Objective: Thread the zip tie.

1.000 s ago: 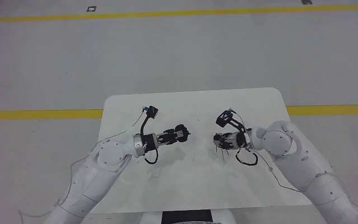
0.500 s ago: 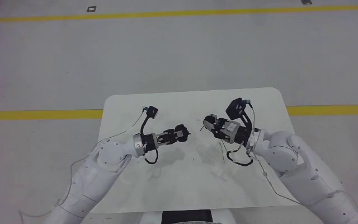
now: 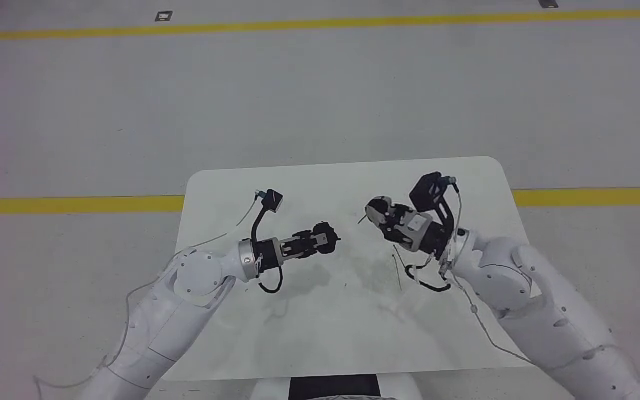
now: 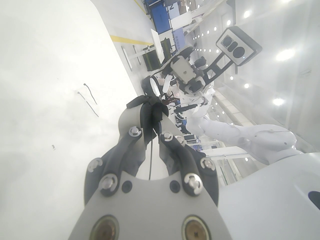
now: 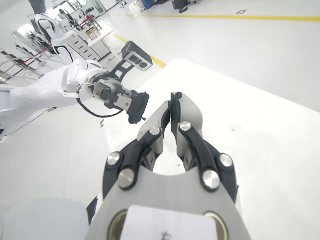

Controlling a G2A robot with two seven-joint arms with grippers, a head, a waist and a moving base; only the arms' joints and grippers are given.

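My left gripper [image 3: 331,238] hovers over the middle of the white table [image 3: 300,190], shut on a thin black zip tie [image 4: 150,156] that runs back between its fingers. The tie's small end pokes out past the black pads [image 5: 144,119]. My right gripper [image 3: 372,211] hangs in the air a short way to the right, pointing toward the left one. Its jaws are pressed together [image 5: 172,101] on another thin black zip tie. Two loose zip ties [image 4: 90,96] lie side by side on the table below the right arm [image 3: 398,268].
A small dark speck [image 4: 53,147] lies on the table near the left gripper. The table's rounded far corner [image 5: 175,62] and the grey floor with a yellow line [image 3: 320,22] lie beyond. Bare tabletop spreads around both arms.
The right gripper has lifted off the table by the loose zip ties and swung up and left toward the left gripper. The left arm has kept still.
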